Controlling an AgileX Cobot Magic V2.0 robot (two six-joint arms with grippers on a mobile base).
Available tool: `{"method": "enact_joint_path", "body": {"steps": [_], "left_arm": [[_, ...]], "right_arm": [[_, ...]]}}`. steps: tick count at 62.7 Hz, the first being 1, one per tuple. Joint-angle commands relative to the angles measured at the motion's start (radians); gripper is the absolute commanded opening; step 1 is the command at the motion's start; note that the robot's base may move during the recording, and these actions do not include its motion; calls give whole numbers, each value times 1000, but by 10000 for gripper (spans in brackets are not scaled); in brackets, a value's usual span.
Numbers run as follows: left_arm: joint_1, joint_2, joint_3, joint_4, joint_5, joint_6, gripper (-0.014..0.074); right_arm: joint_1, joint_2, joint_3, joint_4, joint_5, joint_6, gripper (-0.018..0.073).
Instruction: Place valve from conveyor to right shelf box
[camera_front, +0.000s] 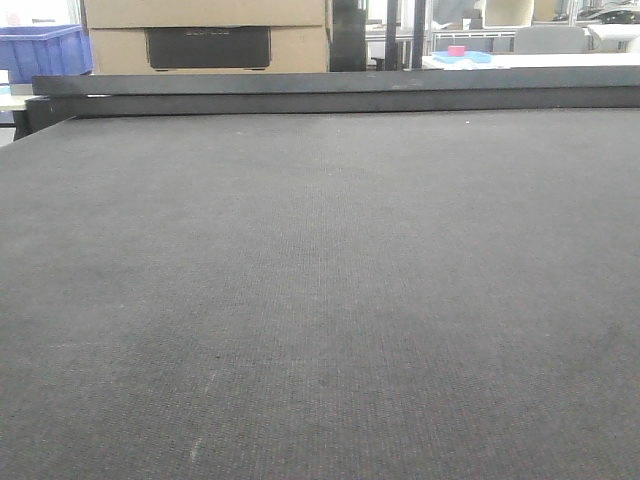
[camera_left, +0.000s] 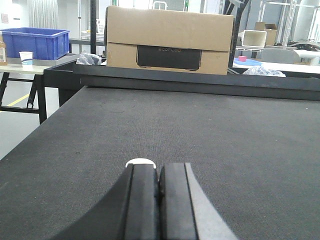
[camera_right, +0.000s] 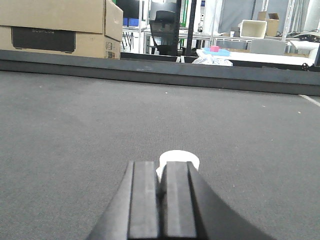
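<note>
Shows no sure valve on the dark-grey woven conveyor belt (camera_front: 320, 300), just a white round edge (camera_right: 179, 158) at 12 o'clock of black left gripper (camera_left: 159, 172) and black right gripper (camera_right: 160, 172), jaws pressed together; presumably stiff, best gripped across its body.

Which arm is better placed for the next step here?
Right, at a guess: both arms' jaws are shut, low over the conveyor, but a white round thing shows fuller just past the right ones. No valve is clearly seen.

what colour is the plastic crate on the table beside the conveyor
The crate is blue. It shows best in the left wrist view.
</note>
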Motion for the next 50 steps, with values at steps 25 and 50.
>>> {"method": "enact_joint_path", "body": {"steps": [25,50], "left_arm": [[-3,-4,-3,-2,-14,-6,-111],[-3,-4,-3,-7,-6,-6,-111]], "right_arm": [[-4,-3,0,-8,-16,-2,-164],[-4,-3,0,20,-155,-2,-164]]}}
